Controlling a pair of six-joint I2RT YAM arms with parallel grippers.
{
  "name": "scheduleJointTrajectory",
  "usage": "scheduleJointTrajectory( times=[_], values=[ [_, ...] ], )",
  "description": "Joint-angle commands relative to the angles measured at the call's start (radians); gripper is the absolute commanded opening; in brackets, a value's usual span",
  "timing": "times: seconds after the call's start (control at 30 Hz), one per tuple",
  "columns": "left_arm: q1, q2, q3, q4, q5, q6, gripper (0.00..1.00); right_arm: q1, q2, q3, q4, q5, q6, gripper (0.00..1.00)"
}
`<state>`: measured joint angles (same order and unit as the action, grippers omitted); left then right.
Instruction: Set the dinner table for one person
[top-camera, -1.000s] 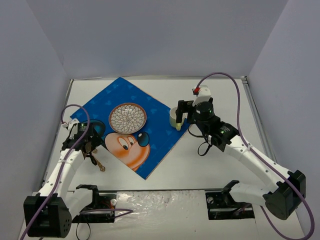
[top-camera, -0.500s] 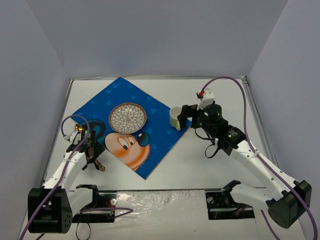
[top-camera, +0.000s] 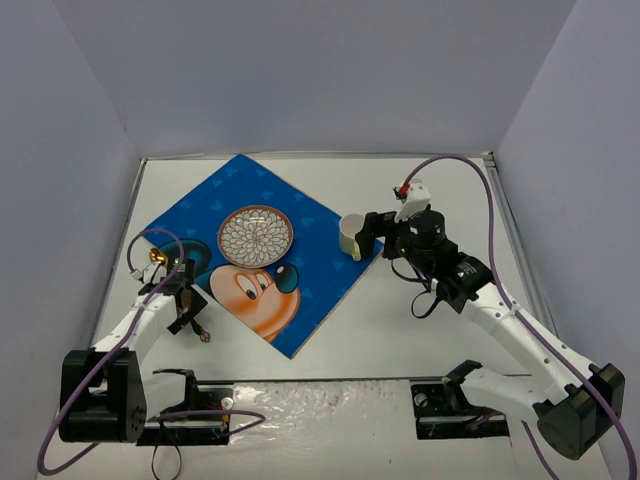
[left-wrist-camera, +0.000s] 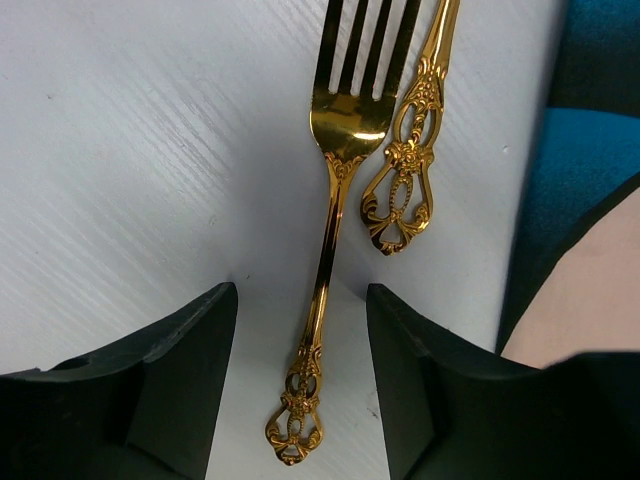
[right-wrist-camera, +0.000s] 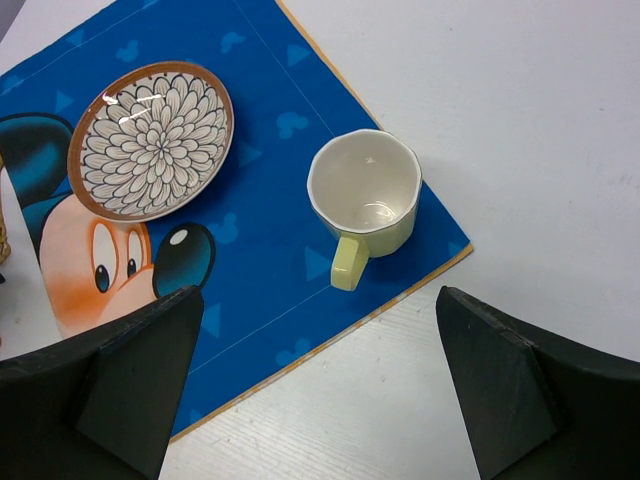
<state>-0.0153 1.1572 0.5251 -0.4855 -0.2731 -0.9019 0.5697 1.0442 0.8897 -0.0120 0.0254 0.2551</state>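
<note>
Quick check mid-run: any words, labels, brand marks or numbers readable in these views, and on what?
None readable. The placemat carries only a cartoon mouse face and small mouse-head shapes; the plate a petal pattern; the cup is plain; the fork has only scrollwork.

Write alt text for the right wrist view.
An empty pale yellow cup stands upright near a corner of a blue cartoon-mouse placemat, handle pointing toward the camera. A flower-patterned plate sits on the mat at upper left, and the right claw, open, fills the bottom corners above the white dinner table.
</note>
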Motion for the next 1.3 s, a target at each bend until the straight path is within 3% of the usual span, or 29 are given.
scheduleJointTrajectory(
  times=[0.0,0.13,0.33,0.4,0.6,0.73,0.83,1.1,1.27],
  values=[
    [0.034,0.023,0.005,0.039,-0.02,0.005,0.46,0.005,-0.034,0.0,0.058,0.009,-0.022,0.99],
    [0.069,0.033,-0.003,0.049,-0.004,0.014,0.35,0.014,-0.042,-0.004,0.057,0.026,-0.033,0.99],
    [0.115,0.035,-0.008,0.054,0.021,0.017,0.06,0.021,-0.055,-0.012,0.059,0.04,-0.041,0.99],
    [0.123,0.027,-0.008,0.046,0.02,0.018,0.0,0.026,-0.058,-0.014,0.06,0.042,-0.042,0.99],
    [0.139,-0.074,0.056,-0.081,-0.014,0.034,0.0,0.039,-0.076,-0.015,0.06,0.047,-0.048,0.99],
    [0.143,-0.132,0.232,-0.192,-0.07,0.131,0.0,0.048,-0.096,-0.019,0.06,0.05,-0.051,0.99],
    [0.143,-0.127,0.365,-0.172,-0.064,0.245,0.0,0.05,-0.111,-0.02,0.059,0.047,-0.051,0.99],
    [0.141,0.117,0.639,0.061,0.172,0.694,0.0,0.049,-0.115,0.01,0.058,0.048,-0.08,0.99],
    [0.131,0.326,0.854,0.061,0.367,0.972,0.0,0.047,-0.102,0.044,0.06,0.041,-0.118,1.0]
  ],
)
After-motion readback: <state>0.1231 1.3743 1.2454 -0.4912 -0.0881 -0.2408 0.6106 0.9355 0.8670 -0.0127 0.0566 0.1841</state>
